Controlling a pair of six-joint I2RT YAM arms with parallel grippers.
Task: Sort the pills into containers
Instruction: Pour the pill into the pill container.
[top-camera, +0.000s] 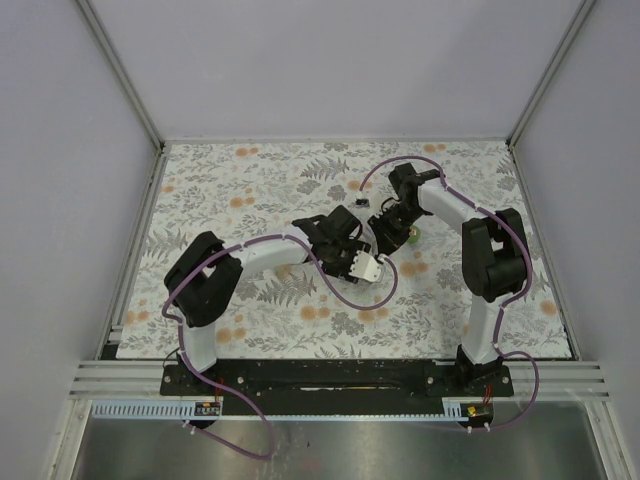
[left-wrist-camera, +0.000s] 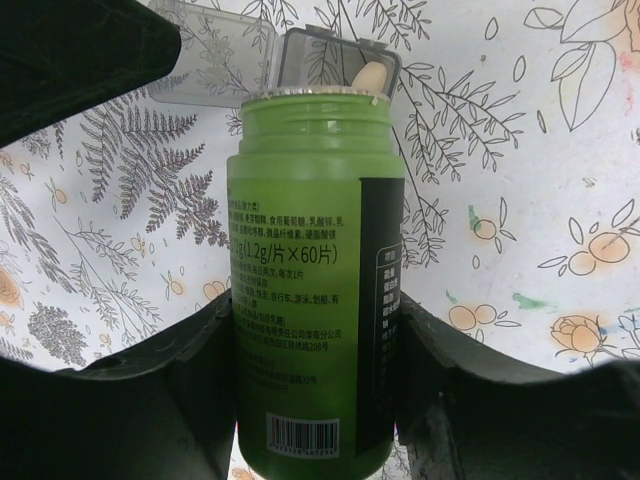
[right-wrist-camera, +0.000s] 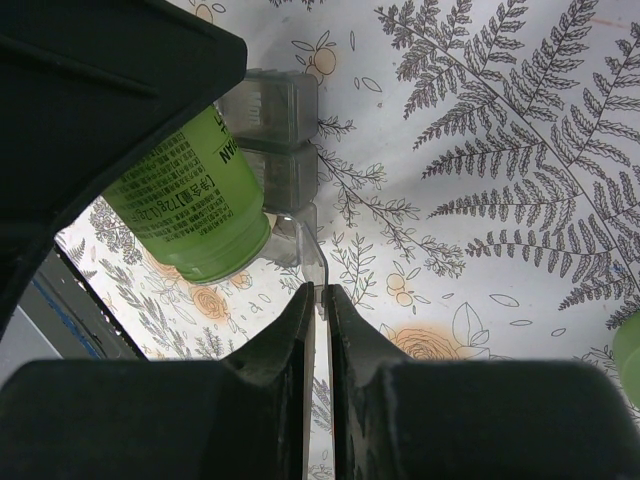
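- The table (top-camera: 260, 180), under a leaf-and-flower cloth, fills the middle of the top view.
- The left arm (top-camera: 210, 280) reaches from the lower left toward the centre; the right arm (top-camera: 495, 255) bends in from the right to meet it.
- The left gripper (left-wrist-camera: 312, 320) is half spread and clamps a green bottle (left-wrist-camera: 300, 200) by its sides. In the left wrist view the bottle fills the centre, its open mouth toward the top.
- The right gripper (right-wrist-camera: 318, 300) is closed tight, pinching a thin clear lid flap (right-wrist-camera: 300, 245) at the centre of its view.
- The clear pill organizer (right-wrist-camera: 280, 110) lies at upper left there, just beside the bottle.
- A small green round thing (right-wrist-camera: 630, 355) shows at the right edge.
- One pale pill (left-wrist-camera: 370, 76) sits in a compartment right at the bottle's mouth.
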